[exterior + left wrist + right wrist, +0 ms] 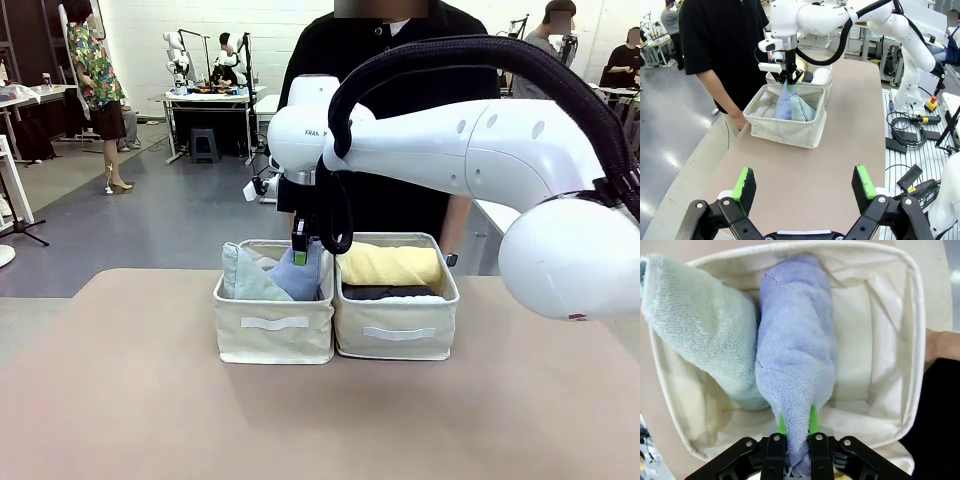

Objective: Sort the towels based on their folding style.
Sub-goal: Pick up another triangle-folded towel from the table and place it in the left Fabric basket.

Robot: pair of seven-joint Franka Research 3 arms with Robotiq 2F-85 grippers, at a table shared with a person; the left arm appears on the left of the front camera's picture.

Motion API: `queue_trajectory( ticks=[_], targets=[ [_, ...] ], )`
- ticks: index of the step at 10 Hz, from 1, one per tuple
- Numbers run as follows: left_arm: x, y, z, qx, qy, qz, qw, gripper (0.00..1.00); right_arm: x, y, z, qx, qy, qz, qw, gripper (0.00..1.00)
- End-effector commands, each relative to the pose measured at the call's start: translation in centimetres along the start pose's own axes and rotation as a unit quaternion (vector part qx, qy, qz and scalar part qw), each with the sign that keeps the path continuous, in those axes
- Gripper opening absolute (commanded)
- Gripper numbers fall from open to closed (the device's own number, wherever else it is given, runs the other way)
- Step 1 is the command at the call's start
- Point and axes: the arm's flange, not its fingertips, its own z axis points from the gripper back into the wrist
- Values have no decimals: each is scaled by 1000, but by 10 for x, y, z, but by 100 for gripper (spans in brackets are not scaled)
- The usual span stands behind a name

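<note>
Right gripper (796,427) is pinching the light blue towel (795,350) by its tip for you, inside the left bin (273,335) | pale green-grey towel (705,325) is leaning beside it | left gripper (805,185) is hanging spread wide over the desk (805,160), holding nothing | yellow towel (390,265) is lying in the right bin (398,335).

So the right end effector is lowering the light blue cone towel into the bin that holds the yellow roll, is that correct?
Not quite. The right end effector holds the light blue towel in the bin beside the pale green towel, as the right wrist view shows. The yellow roll lies in the neighbouring bin.
</note>
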Motion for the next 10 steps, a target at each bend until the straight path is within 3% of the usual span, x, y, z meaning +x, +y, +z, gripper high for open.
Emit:
queue_trajectory(
  ticks=[1,4,5,6,7,8,9,10],
  targets=[
    [1,-1,0,3,-7,-4,1000,100,11,-5,-15,0,23,14,1000,17],
    [1,-1,0,3,-7,-4,1000,100,14,-4,-29,10,42,24,999,17],
    [1,-1,0,3,-7,-4,1000,100,14,-3,-31,13,43,30,999,77],
    [1,-1,0,3,-7,-4,1000,100,14,-2,-31,14,43,30,999,77],
    [1,-1,0,3,-7,-4,1000,100,14,-2,-31,15,43,28,999,100],
    [1,-1,0,3,-7,-4,1000,100,14,-2,-31,15,44,29,999,78],
    [1,-1,0,3,-7,-4,1000,100,14,-2,-30,15,44,29,998,100],
    [1,-1,0,3,-7,-4,1000,100,15,-2,-30,15,44,30,998,100]
  ],
)
